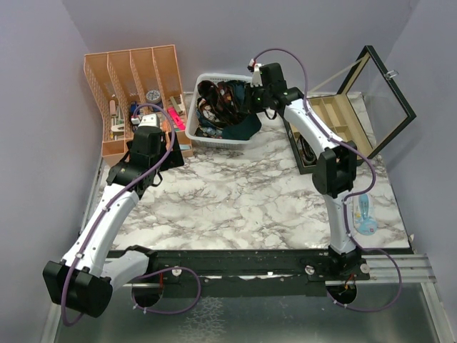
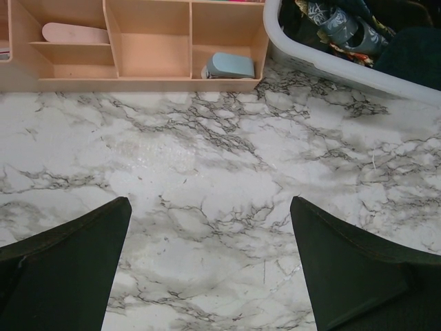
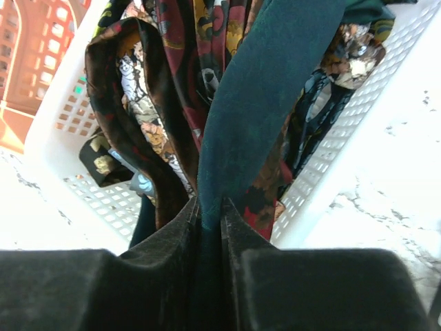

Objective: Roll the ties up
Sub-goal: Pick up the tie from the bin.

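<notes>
Over the white basket (image 3: 344, 138), outstretched right tool (image 3: 210, 208) pinching teal tie (image 3: 269, 89), left tool (image 2: 210, 203) spread wide

Overhead from behind, wrist views close, all sharing basket (image 1: 214, 141)

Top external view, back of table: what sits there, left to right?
Tan plastic organizer → white basket → glass-lidded box. The right hand, shut on the dark teal tie, overlaps the basket, so it's left out.
</notes>
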`<state>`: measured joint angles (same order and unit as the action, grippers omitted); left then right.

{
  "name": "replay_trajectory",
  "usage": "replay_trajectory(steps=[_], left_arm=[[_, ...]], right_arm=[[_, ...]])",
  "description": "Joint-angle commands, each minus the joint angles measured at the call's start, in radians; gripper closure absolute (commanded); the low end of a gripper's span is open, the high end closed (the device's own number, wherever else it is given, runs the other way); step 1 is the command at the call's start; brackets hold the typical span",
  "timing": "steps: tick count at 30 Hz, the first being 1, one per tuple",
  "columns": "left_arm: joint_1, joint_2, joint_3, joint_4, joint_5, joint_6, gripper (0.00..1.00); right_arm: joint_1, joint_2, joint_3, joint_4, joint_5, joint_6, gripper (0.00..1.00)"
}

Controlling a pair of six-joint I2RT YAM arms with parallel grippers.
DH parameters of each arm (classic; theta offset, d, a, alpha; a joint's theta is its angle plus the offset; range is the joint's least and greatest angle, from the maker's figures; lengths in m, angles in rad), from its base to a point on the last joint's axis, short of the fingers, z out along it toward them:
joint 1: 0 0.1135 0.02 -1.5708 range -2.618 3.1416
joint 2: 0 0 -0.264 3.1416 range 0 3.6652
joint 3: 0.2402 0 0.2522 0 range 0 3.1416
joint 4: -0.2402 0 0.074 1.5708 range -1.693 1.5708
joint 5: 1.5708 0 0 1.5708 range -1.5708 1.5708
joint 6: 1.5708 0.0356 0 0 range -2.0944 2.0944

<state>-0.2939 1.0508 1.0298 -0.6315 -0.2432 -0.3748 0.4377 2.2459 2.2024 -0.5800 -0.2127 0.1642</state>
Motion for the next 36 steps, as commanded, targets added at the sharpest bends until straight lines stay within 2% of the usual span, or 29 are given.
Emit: replay_trajectory(steps=[1,3,5,6,11,22,29,36], left_arm=[[0.007,-0.02,-0.013,-0.026,0.007,0.023,0.01],[0.007,-0.023,-0.013,-0.029,0.005,0.026,0.01],[0.007,-0.025,-0.014,-0.032,-0.001,0.027,0.01],[0.007,-0.027,-0.014,-0.033,-0.002,0.025,0.01],[0.007,-0.028,-0.014,-0.033,0.0,0.023,0.01],[0.008,-0.041,-0.007,-0.033,0.002,0.002,0.01],[0.009,-0.046,-0.011,-0.033,0.012,-0.002,0.01],[0.009,-0.061,-0.02,-0.034,0.004,-0.02,0.01]], right_arm=[[-0.001,0.025,-0.008,-0.023,-0.051,0.012,0.85],[-0.001,0.034,0.001,-0.03,-0.047,0.013,0.89],[-0.001,0.033,0.002,-0.027,-0.034,0.017,0.99],[-0.001,0.027,-0.005,-0.019,-0.032,0.019,0.99],[-0.003,-0.029,-0.006,0.021,-0.034,0.045,1.0],[-0.043,-0.309,-0.089,0.257,-0.156,0.179,0.99],[-0.058,-0.381,-0.093,0.281,-0.238,0.222,1.0],[-0.059,-0.543,-0.197,0.318,-0.308,0.214,1.0]])
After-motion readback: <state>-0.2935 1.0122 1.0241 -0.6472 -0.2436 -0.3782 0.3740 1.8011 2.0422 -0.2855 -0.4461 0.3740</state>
